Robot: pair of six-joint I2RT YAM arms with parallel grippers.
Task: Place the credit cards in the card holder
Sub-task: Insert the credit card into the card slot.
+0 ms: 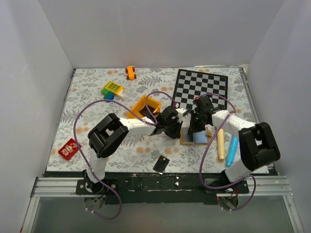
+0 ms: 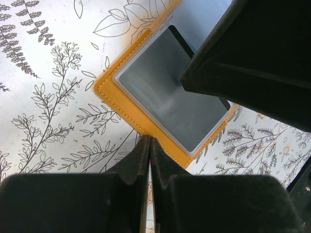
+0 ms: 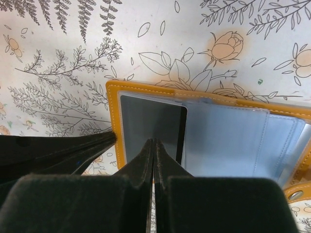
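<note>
Wallet (image 3: 112,109) lay open nr right-front of worktop, card (image 3: 146,119) in sleeve. 2nd card (image 1: 161,164) by front edge. L gripper (image 2: 149,141) & R gripper (image 3: 154,144) at wallet, fingers pressed together.

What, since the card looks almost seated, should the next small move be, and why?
Probably the right gripper, fingers shut, should nudge the black card the last bit into the card holder: a thin dark strip of it shows uncovered, and the left gripper, shut, sits against the holder's edge.
</note>
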